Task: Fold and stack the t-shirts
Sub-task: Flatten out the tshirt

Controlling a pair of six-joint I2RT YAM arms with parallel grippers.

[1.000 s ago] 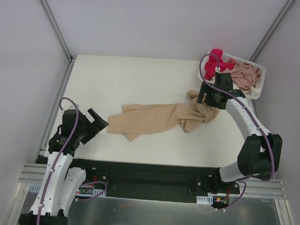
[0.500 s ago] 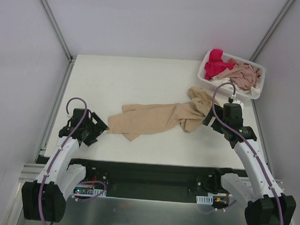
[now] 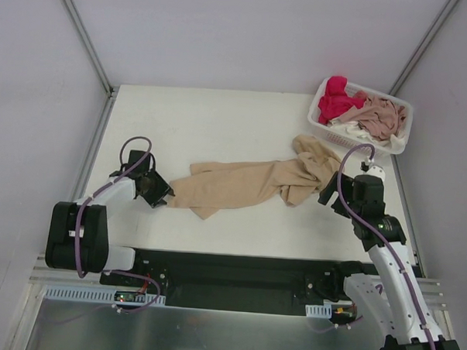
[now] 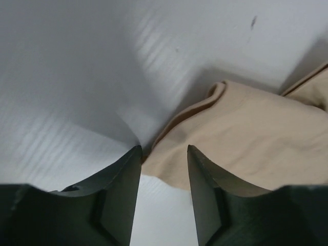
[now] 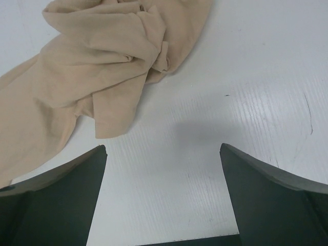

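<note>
The large tan-beige t-shirt (image 3: 249,183) lies crumpled in a long strip across the middle of the table. Its left corner (image 4: 246,133) reaches between the tips of my left gripper (image 4: 164,149), whose jaws stand partly apart around that corner without pressing it. In the top view the left gripper (image 3: 157,193) sits low at the strip's left end. My right gripper (image 3: 329,193) hovers wide open just beside the bunched right end (image 5: 102,61), with bare table between its fingers (image 5: 163,147). Red-pink (image 3: 335,102), dusty pink (image 3: 383,118) and white (image 3: 346,127) t-shirts are piled in the basket.
The white lattice basket (image 3: 351,137) stands at the back right corner of the table (image 3: 220,120). Grey walls and metal rails close in the left, right and far sides. The black arm mount runs along the near edge.
My left gripper swung in to the tan shirt's left corner and its jaws narrowed. My right gripper drew back from the basket side to the near right and opened wide.
</note>
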